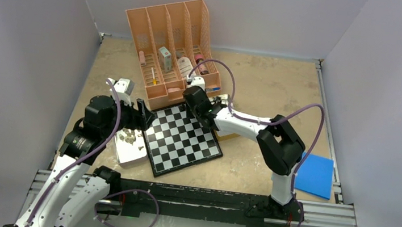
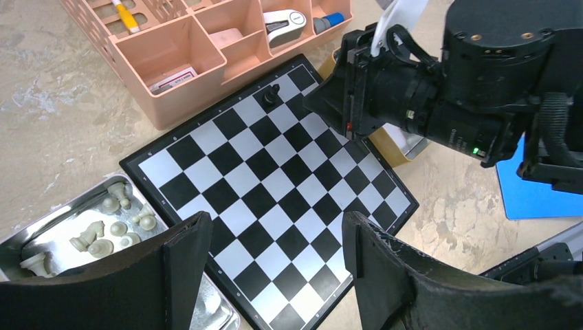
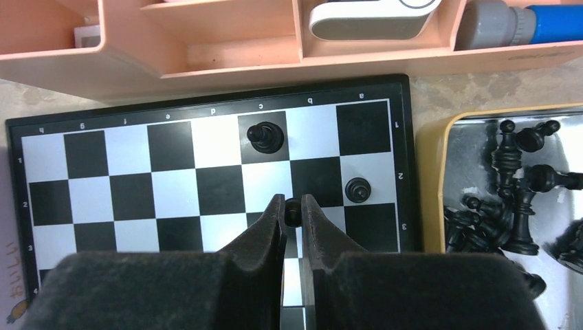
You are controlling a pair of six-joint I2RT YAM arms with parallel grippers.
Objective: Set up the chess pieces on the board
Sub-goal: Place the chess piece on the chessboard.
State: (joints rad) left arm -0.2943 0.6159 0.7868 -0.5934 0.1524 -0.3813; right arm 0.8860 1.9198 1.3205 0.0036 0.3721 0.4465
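The board (image 1: 184, 140) lies in the middle of the table. My right gripper (image 3: 292, 206) is shut on a small black chess piece (image 3: 292, 210), held over the squares near the board's far right corner. Two black pieces stand there, a taller one (image 3: 265, 137) in the back row and a pawn (image 3: 357, 189) in the second. More black pieces (image 3: 512, 206) lie in the yellow-rimmed tray (image 3: 430, 185) to the right. My left gripper (image 2: 275, 237) hangs open above the board's (image 2: 275, 179) left edge, holding nothing. Pale pieces (image 2: 103, 230) lie in a metal tray (image 2: 41, 220) to its left.
A pink desk organizer (image 1: 172, 47) with bottles and boxes stands right behind the board, nearly touching its far edge. A blue sheet (image 1: 314, 175) lies at the near right by the right arm's base. Grey walls close in the table on three sides.
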